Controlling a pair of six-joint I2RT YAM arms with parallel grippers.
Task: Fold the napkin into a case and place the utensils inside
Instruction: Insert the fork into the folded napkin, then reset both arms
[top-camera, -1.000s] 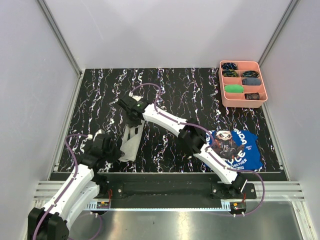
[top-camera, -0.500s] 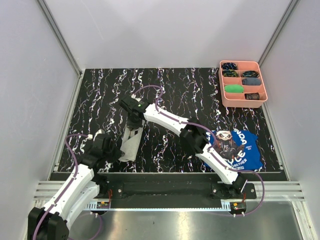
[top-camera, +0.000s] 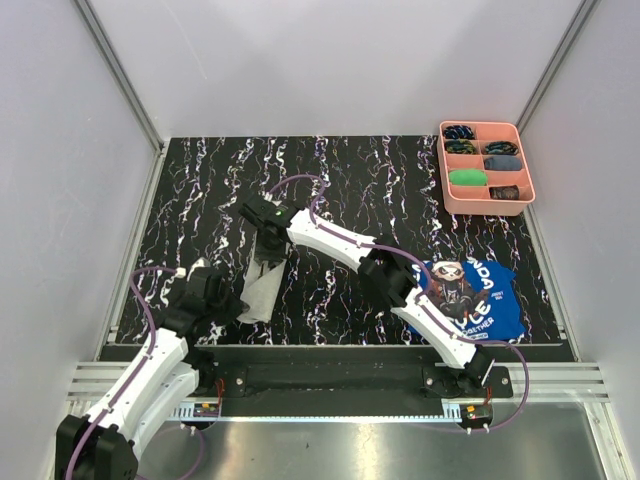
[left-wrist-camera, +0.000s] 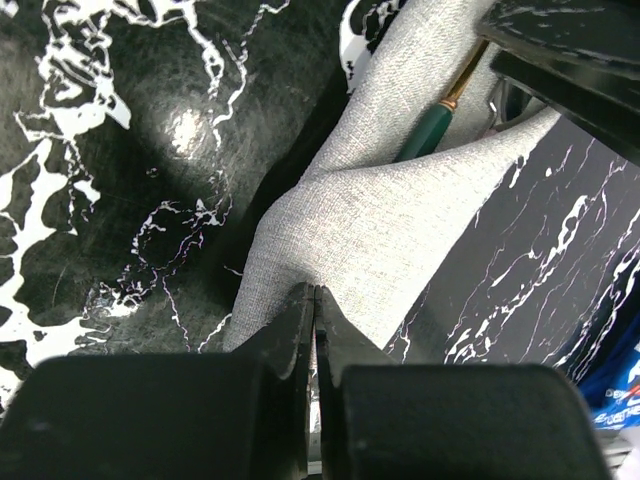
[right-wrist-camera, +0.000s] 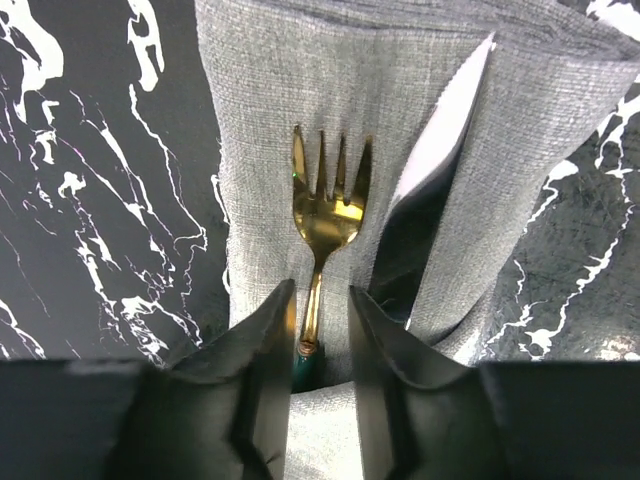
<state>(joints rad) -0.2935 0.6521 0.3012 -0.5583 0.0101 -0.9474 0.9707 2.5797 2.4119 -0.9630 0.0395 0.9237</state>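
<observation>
Though tines show, fork (right-wrist-camera: 325, 215) hdl mostly under napkin (right-wrist-camera: 270, 100) fold.

Two arms, left arm (top-camera: 150, 368) and right arm (top-camera: 330, 240): white shells, black joints and bases. A thin purple cable (top-camera: 298, 179) loops along each. Small green light (top-camera: 273, 212) on right wrist. Fingers (right-wrist-camera: 265, 335) matte black, wedge-shaped, tapering.

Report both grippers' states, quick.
Left gripper: closed, resting on the napkin.
Right gripper: open, fingers on either side of the fork neck, not gripping it.
</observation>
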